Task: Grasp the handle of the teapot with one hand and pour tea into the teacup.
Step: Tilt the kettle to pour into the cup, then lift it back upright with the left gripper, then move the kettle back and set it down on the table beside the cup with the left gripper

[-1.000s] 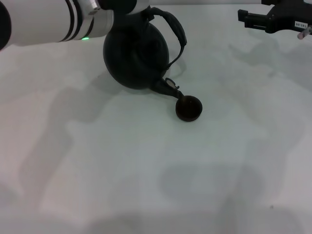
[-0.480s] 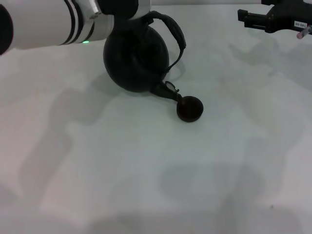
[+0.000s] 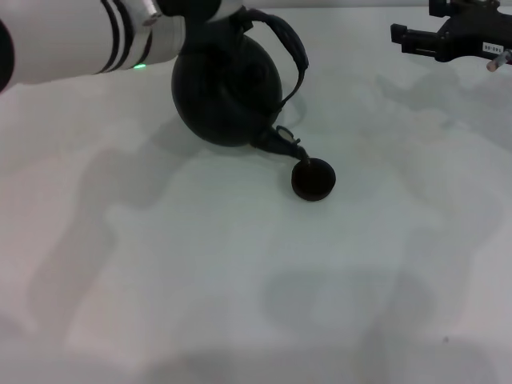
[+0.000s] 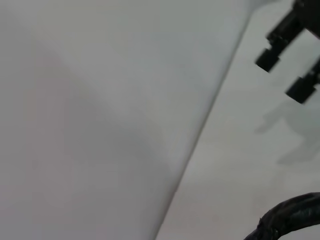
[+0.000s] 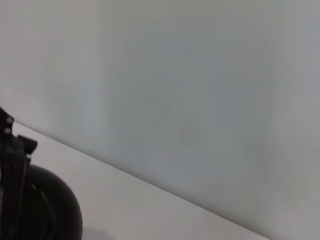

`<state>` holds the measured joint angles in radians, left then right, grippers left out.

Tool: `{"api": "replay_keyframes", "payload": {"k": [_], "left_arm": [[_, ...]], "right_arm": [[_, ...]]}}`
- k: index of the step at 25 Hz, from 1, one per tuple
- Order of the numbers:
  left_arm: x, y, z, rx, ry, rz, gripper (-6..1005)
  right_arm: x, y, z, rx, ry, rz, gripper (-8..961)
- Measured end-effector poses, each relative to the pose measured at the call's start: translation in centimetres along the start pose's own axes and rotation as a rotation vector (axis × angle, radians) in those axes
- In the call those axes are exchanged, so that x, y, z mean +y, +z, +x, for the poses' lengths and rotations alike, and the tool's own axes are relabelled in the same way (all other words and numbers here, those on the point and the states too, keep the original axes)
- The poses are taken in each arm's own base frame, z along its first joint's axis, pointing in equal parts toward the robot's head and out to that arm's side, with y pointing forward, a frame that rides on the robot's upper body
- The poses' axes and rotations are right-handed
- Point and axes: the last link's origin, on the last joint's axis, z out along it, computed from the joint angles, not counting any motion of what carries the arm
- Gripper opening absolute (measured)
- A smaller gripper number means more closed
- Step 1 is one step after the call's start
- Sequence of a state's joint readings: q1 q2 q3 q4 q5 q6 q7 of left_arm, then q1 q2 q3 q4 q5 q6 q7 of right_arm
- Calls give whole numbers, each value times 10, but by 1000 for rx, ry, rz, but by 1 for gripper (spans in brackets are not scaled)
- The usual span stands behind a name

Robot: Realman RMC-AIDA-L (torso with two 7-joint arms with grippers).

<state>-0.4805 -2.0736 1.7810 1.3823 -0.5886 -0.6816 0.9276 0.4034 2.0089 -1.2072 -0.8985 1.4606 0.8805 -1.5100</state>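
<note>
The black teapot (image 3: 228,88) hangs tilted at the back left in the head view, its short spout (image 3: 284,144) pointing down and touching the far rim of the tiny dark teacup (image 3: 313,178). My left gripper (image 3: 214,11) is at the top of the pot, shut on the arched handle (image 3: 290,48); its fingers are mostly cut off by the frame's upper edge. A piece of the rough handle shows in the left wrist view (image 4: 292,220). The pot's round body shows in the right wrist view (image 5: 47,210). My right gripper (image 3: 412,38) is parked at the back right, open and empty.
The white table (image 3: 240,280) carries only the teapot and teacup. A pale wall rises behind the table's far edge. My white left forearm (image 3: 72,40) reaches across the back left corner. The right gripper also shows in the left wrist view (image 4: 284,75).
The teapot has shifted slightly to the right and its spout has stayed at the teacup's rim. The teacup has nudged a little to the right. The right arm has barely moved.
</note>
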Motion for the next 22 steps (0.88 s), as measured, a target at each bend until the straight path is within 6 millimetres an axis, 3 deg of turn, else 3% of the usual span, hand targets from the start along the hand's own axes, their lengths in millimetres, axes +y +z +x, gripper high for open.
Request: {"api": "replay_keyframes", "payload": {"k": [11,17,22], "left_arm": [[-8,-29,-18,101,-243,103,117],[-4,-45,-44,154,-384,135,117],[-13,-61,-78,213,-533,170,117]], "right_arm": [[-1,0,6,16,13,0,840],[-1,0,11,28,27,0,840],[-1,-1,16,37,36,2,840]]}}
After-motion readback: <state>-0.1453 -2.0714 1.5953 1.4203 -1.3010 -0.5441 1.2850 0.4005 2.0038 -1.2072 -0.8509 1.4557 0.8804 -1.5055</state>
